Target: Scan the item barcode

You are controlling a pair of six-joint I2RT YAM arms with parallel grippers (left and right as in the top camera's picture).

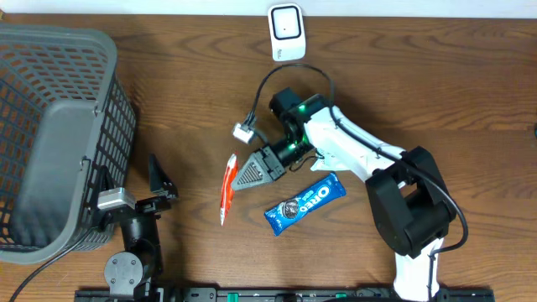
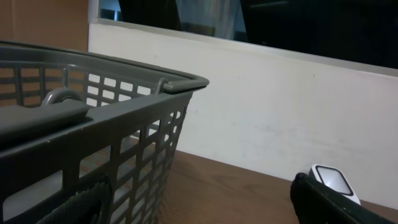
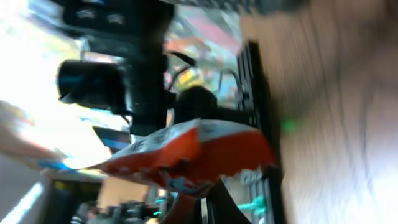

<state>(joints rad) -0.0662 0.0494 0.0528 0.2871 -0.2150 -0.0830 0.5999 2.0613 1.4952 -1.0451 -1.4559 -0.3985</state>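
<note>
- The orange-red snack packet (image 1: 227, 189) is off the table, pinched in the shut right gripper (image 1: 236, 179). From overhead it shows edge-on as a thin, long strip with white patches. It sits left of centre and runs roughly front to back. In the right wrist view (image 3: 186, 155) it is crumpled and blurred, and no barcode can be made out.
- The blue Oreo packet (image 1: 304, 203) lies flat on the wood with its logo up. It is set diagonally, just right of the held packet and apart from it.
- The white scanner (image 1: 286, 32) stands at the far table edge. It has a rounded body with a dark-framed window, and it is well apart from both packets.
</note>
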